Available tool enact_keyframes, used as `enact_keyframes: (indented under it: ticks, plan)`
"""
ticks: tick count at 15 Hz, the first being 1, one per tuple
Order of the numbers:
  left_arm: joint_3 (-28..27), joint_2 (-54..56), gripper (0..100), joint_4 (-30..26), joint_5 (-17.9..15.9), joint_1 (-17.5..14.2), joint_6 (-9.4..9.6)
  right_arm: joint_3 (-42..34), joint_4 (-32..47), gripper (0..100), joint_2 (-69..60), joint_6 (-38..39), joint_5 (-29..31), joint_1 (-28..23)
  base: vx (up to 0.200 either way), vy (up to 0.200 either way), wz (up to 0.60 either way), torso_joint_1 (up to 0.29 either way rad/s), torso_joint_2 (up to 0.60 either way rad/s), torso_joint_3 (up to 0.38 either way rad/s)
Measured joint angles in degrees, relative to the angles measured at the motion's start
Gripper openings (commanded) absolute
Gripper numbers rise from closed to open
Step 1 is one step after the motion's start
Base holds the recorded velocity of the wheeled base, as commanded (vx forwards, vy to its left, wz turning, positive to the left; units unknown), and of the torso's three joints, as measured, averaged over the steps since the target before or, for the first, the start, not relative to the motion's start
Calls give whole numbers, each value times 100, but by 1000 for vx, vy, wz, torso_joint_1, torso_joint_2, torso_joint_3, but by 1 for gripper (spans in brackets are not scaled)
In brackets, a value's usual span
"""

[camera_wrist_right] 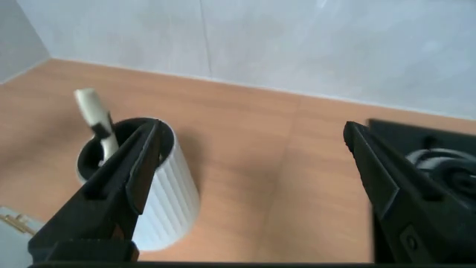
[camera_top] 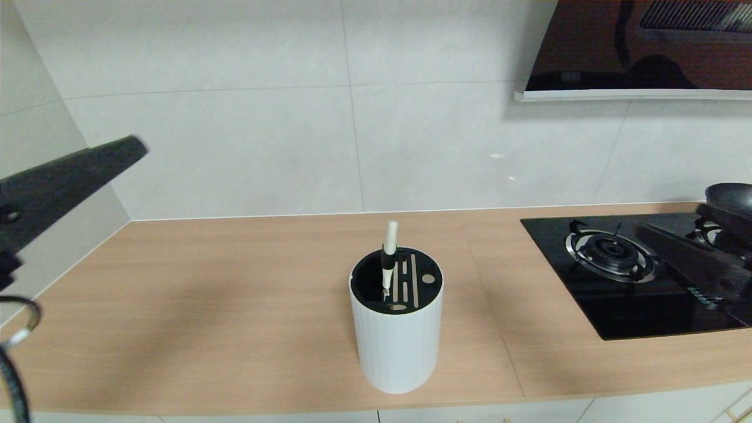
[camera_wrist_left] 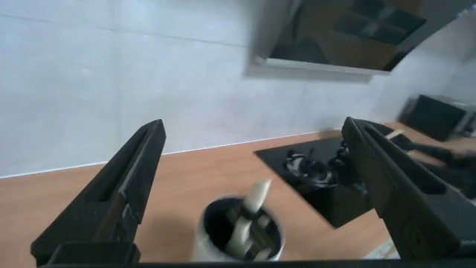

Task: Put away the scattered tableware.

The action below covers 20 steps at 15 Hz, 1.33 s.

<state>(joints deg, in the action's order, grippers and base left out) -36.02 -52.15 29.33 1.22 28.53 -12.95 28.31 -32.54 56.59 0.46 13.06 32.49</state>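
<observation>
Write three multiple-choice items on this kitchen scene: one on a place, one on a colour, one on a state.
1. Where is the holder? A in a sink; B on the counter beside the stove; C on a shelf.
2. What colour is the handle of the utensil? A red; B cream; C blue.
3. How is the left gripper? A shut on the utensil; B shut on the holder; C open and empty.
Answers: B, it stands on the wood by the stove; B, the handle is pale; C, its fingers stand apart, nothing between.
</observation>
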Motion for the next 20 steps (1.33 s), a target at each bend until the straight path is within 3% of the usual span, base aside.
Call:
enact_keyframes:
  ticks: [4,8,9,12,15,17,20]
  plan:
    - [44,1943,100,-2378,-149,-642,9,-623,1112,100,-1991,-71,-41,-853,0,0,0,0,0,0]
    - [13,3538,100,-3625,-187,-1434,15,-736,3009,100,-3939,-93,-61,-1794,0,0,0,0,0,0]
    - [4,3885,100,-3782,-177,-1591,17,-734,3332,100,-4329,-95,-11,-2059,0,0,0,0,0,0]
    - [-30,4452,100,-3929,324,-1947,20,-686,3434,100,-4907,-95,243,-2665,0,0,0,0,0,0]
    - [-28,4675,100,-3984,250,-2452,140,-836,3606,100,-5302,-158,73,-3081,0,0,0,0,0,0]
    - [310,4877,100,-4105,145,-2834,393,-1265,3535,100,-5505,-166,-28,-3194,0,0,0,0,0,0]
    - [1250,5075,100,-4109,290,-2921,931,-2089,3222,100,-5621,-122,-589,-3235,0,0,0,0,0,0]
